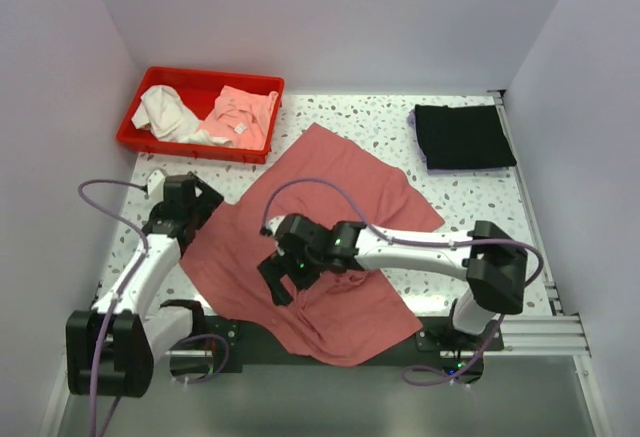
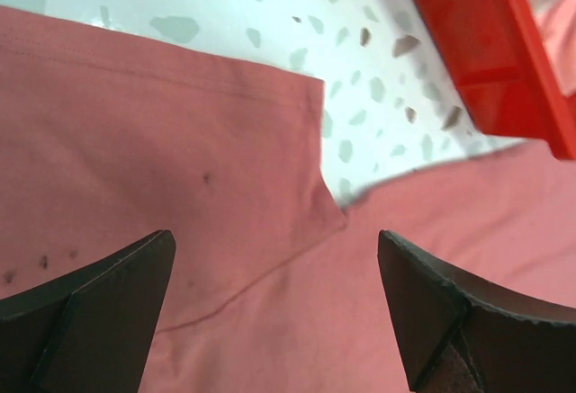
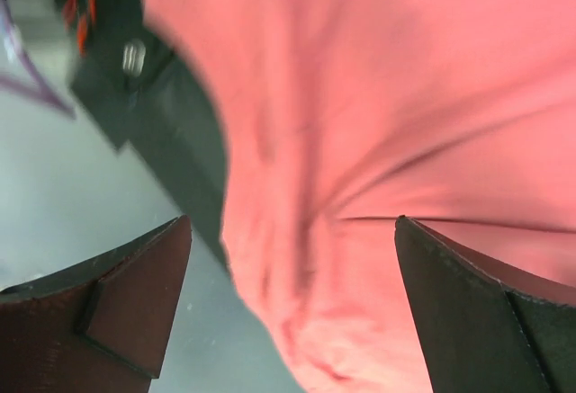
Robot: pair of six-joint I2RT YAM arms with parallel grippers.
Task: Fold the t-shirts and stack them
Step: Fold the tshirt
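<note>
Left gripper (image 2: 276,249) stands wide above the red shirt (image 1: 345,182) sleeve. The right gripper (image 1: 282,279), equally wide, has cloth directly beneath. Spreading appears in hand; next, descend and pinch. The black shirt (image 1: 462,135) lies folded far beyond.

Rose-red t-shirt (image 1: 335,187) spread rumpled; black t-shirt (image 1: 462,135) folded (far right).

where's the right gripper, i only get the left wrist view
Observer: The right gripper hangs over the near half of the rose-red shirt, jaws open.
Operator: anything folded yet
Observer: Yes, the black shirt lies folded at the far right corner of the table, apart from the rose-red one.
</note>
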